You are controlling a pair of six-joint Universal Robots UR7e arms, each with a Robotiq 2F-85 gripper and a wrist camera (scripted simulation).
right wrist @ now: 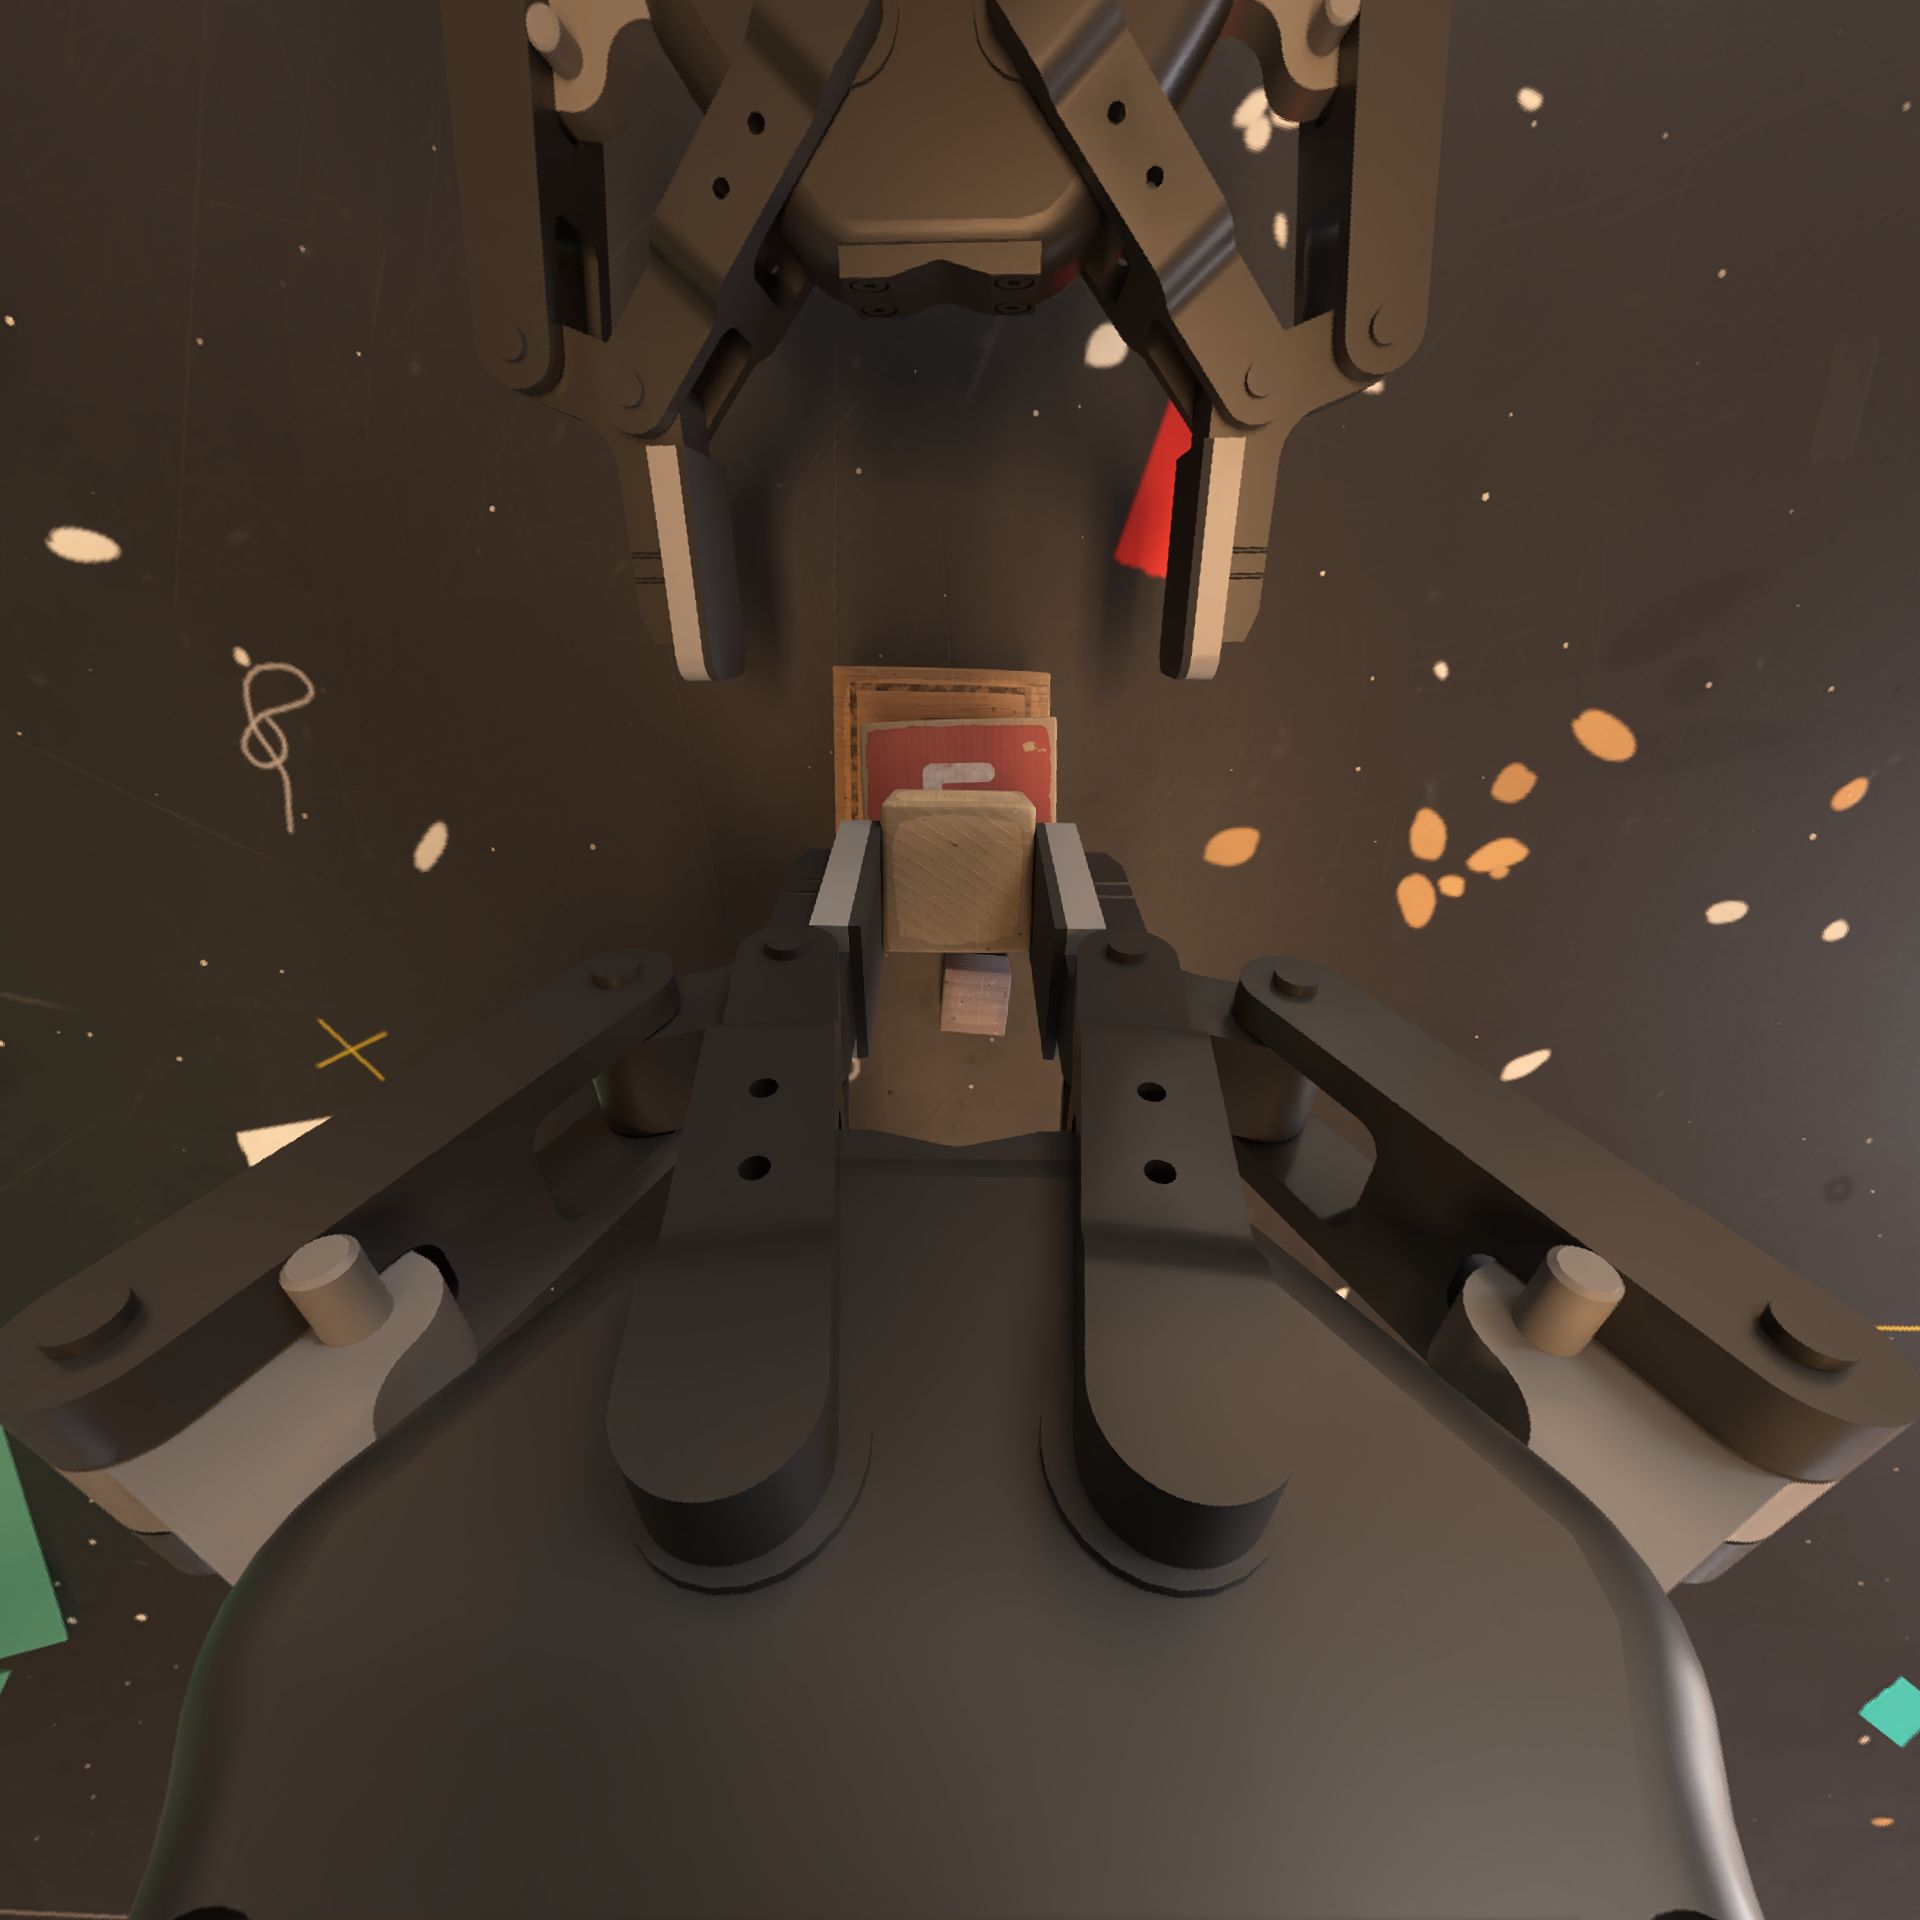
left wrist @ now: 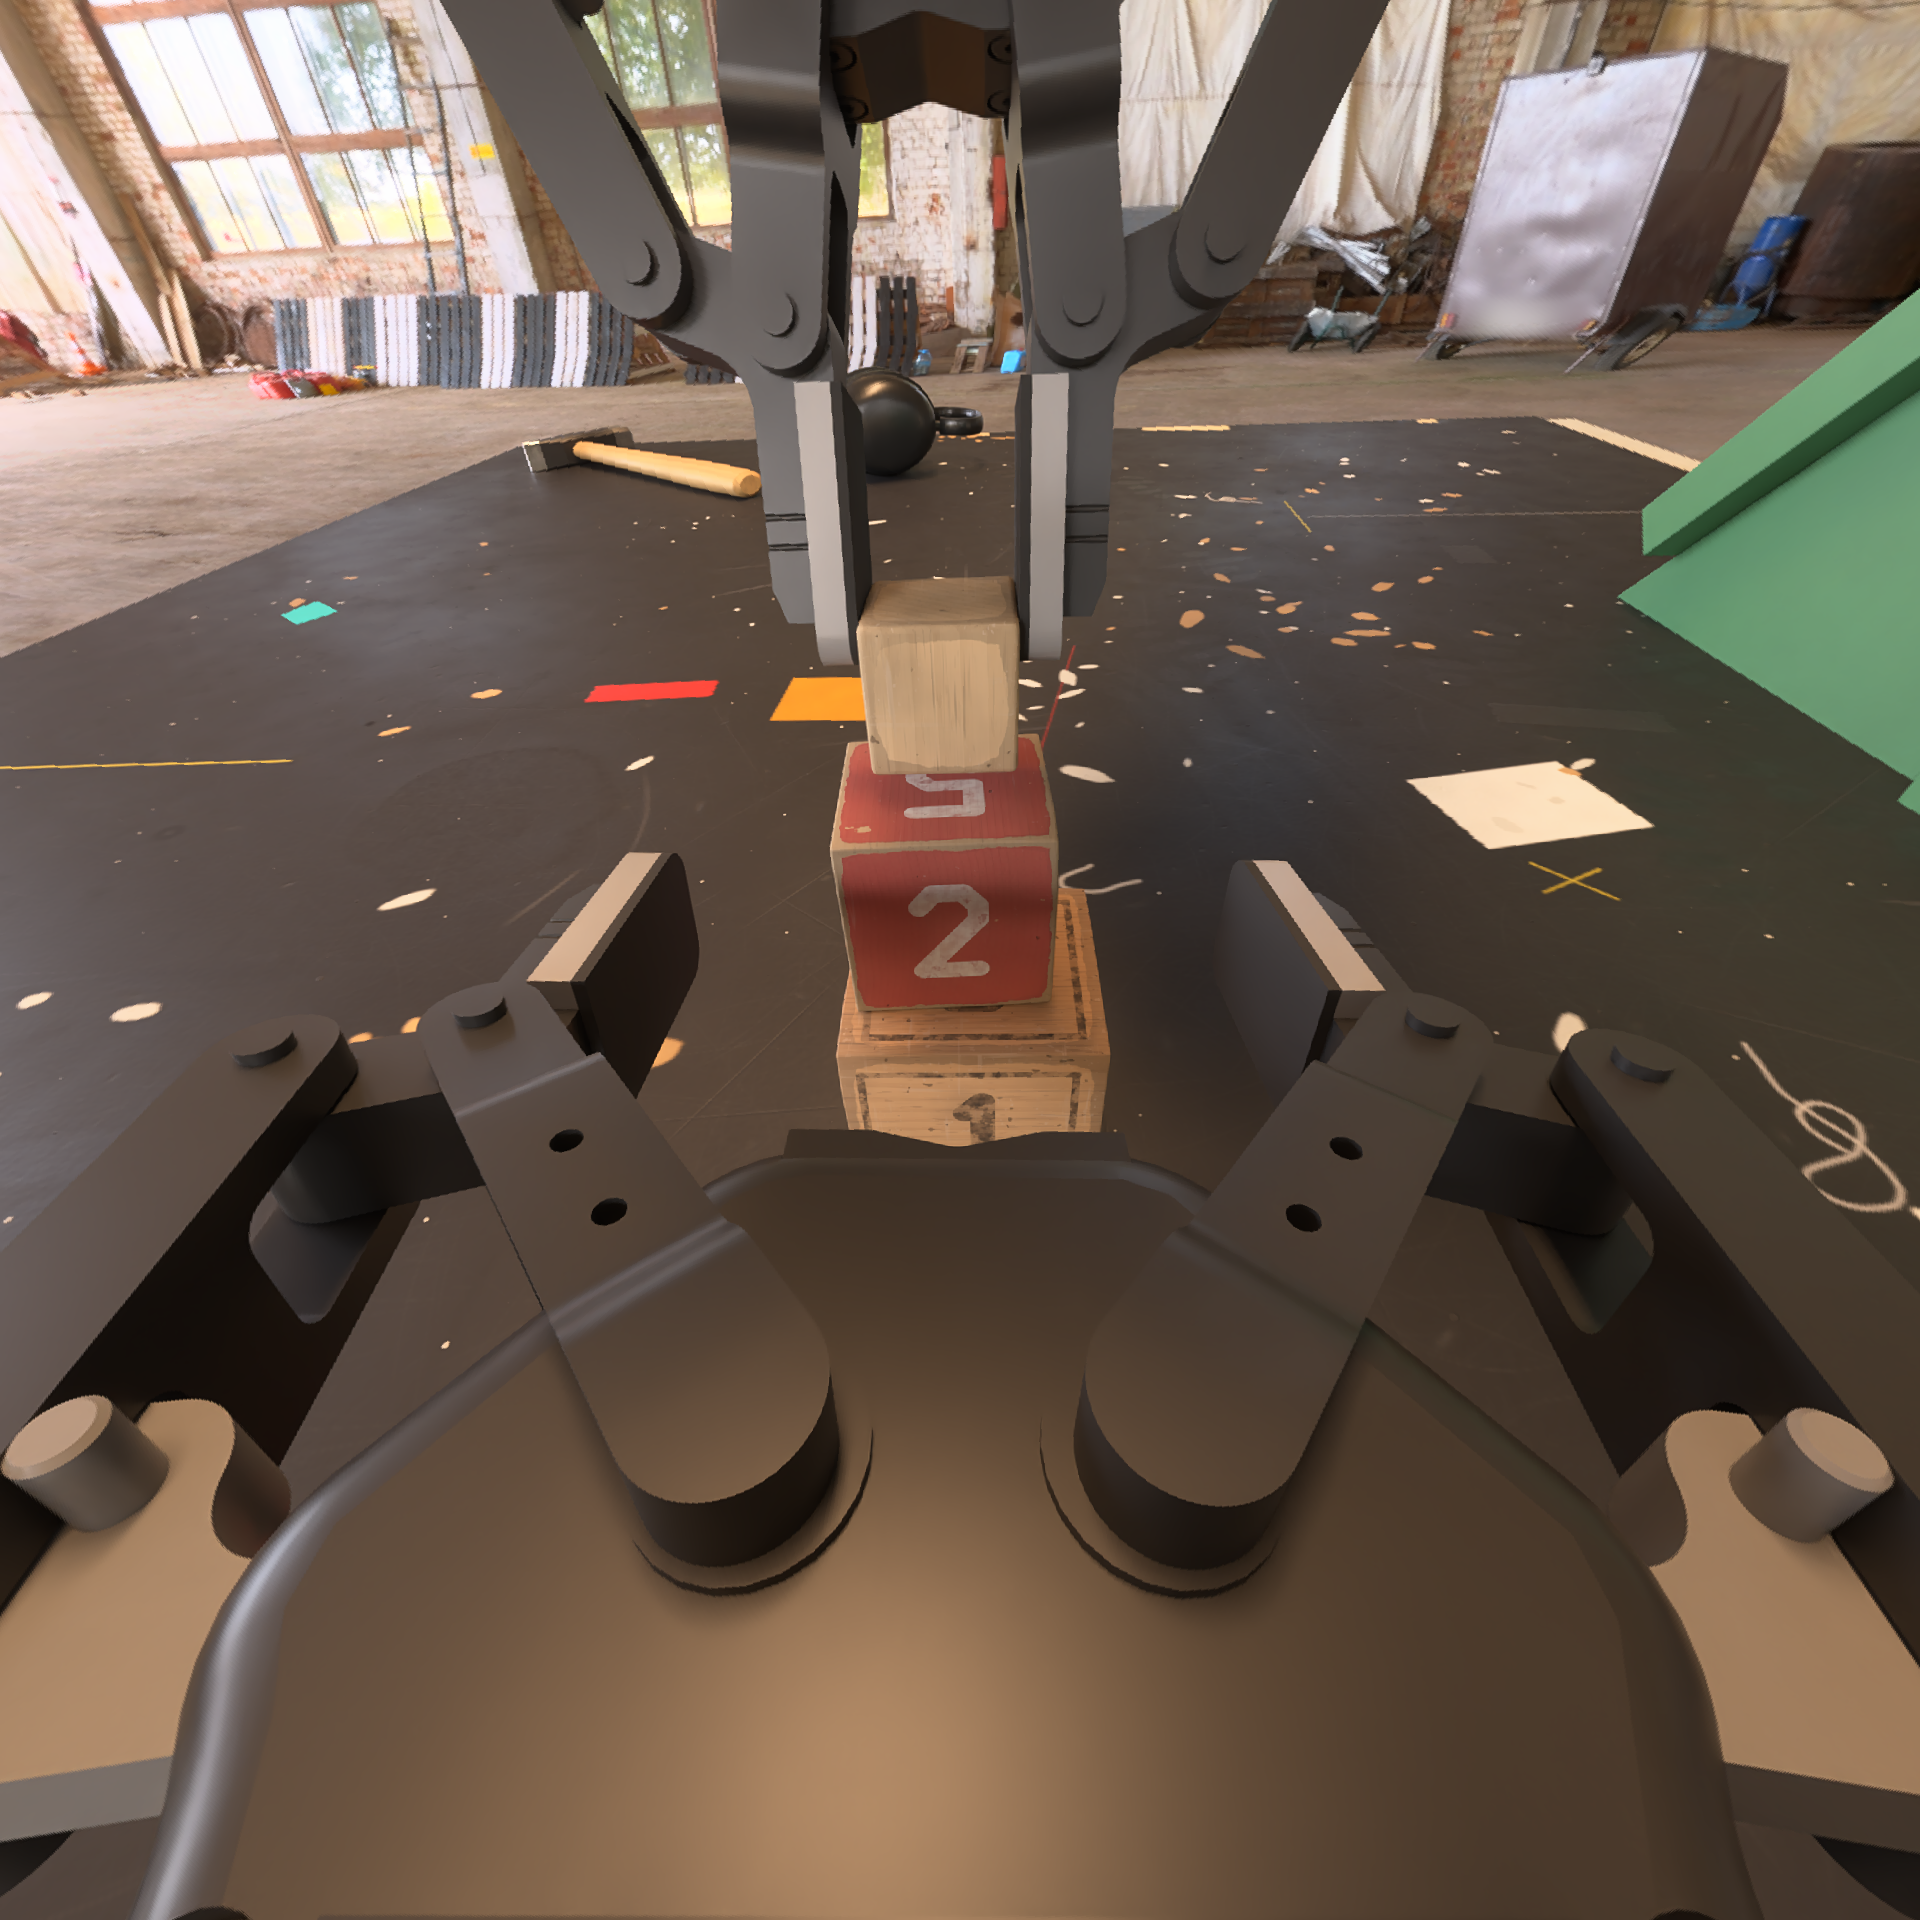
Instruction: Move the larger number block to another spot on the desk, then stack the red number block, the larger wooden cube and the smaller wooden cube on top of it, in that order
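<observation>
The larger number block (left wrist: 971, 1081), pale wood, stands on the dark desk with the red number block (left wrist: 945, 925) on top of it. My right gripper (left wrist: 940, 644) comes down from above and is shut on the larger wooden cube (left wrist: 940, 675), held at the red block's top face; I cannot tell if they touch. My left gripper (left wrist: 956, 935) is open and empty, its fingers on either side of the stack and short of it. The right wrist view looks down on the right gripper (right wrist: 956, 873), cube (right wrist: 956, 883), red block (right wrist: 966, 758) and number block (right wrist: 940, 691). A smaller wooden cube (right wrist: 975, 995) lies on the desk below. The left gripper (right wrist: 951, 655) is open.
A hammer (left wrist: 665, 468) and a black round weight (left wrist: 894, 410) lie at the desk's far edge. A green box (left wrist: 1818, 582) stands at the right. Flat coloured patches and paint spots mark the desk (left wrist: 416, 790).
</observation>
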